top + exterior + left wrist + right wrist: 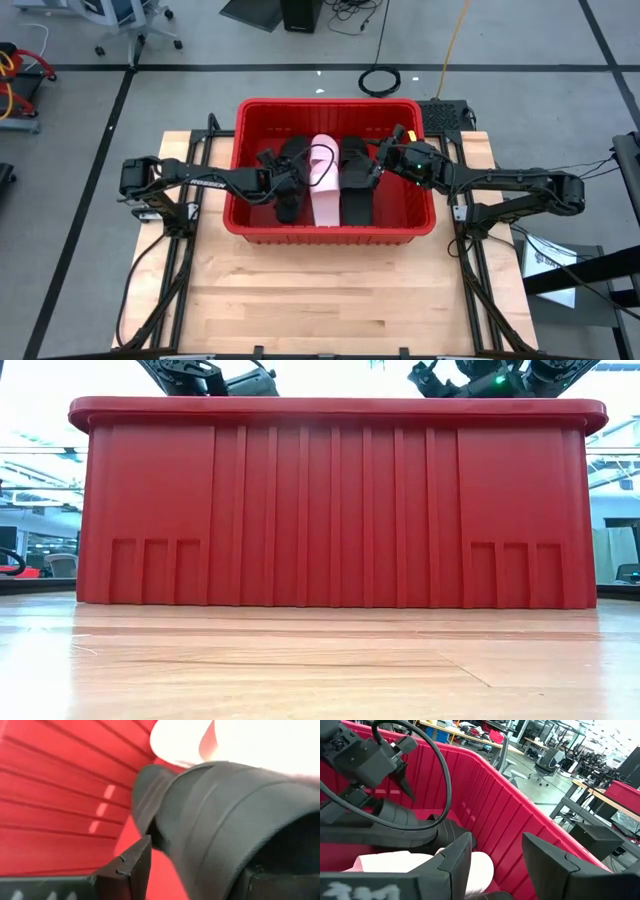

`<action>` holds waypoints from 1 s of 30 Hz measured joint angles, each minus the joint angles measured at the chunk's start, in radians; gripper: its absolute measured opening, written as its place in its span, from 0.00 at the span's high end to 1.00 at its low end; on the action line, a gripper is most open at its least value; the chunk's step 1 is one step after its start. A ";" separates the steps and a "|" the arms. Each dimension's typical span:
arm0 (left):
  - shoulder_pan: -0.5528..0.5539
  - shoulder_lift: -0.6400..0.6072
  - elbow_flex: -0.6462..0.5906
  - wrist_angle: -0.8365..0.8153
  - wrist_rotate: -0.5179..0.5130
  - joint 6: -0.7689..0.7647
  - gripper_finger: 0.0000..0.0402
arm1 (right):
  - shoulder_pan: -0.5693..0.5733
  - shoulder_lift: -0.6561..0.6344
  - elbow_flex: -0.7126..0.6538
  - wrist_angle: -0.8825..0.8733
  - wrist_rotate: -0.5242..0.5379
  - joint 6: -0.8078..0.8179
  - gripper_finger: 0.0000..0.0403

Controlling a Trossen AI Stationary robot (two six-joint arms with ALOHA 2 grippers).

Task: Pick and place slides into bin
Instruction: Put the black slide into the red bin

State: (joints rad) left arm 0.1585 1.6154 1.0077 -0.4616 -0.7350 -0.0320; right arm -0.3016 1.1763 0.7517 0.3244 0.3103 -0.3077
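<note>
Fingers of the left gripper sit inside the bin, open at the strap of a black slide lying low beside the pink slide. Right gripper hovers over the bin's far side with its jaws apart and empty, above another black slide. Judging from this, the left is at the grasp: close on the strap, keeping clear of the right arm close by
</note>
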 joint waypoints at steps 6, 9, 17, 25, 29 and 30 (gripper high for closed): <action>0.011 0.000 0.000 -0.003 -0.045 0.018 0.54 | 0.000 0.000 0.000 0.000 0.000 0.005 0.59; 0.026 0.000 0.000 -0.001 -0.009 0.018 0.54 | 0.000 0.000 0.000 0.000 -0.001 0.006 0.59; 0.057 0.000 0.000 0.002 0.139 0.026 0.54 | 0.000 0.000 0.000 0.000 -0.001 0.007 0.59; 0.061 0.000 0.000 0.059 0.204 0.035 0.46 | 0.000 0.000 0.000 0.000 -0.002 0.007 0.59; 0.061 0.000 0.000 0.071 0.242 0.034 0.36 | 0.000 0.000 0.000 -0.001 -0.002 0.008 0.59; 0.060 0.000 0.000 0.070 0.241 0.028 0.33 | 0.000 0.000 0.000 -0.001 -0.002 0.008 0.59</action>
State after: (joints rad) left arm 0.2184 1.6154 1.0077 -0.3912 -0.4942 -0.0039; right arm -0.3016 1.1759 0.7517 0.3237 0.3084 -0.2996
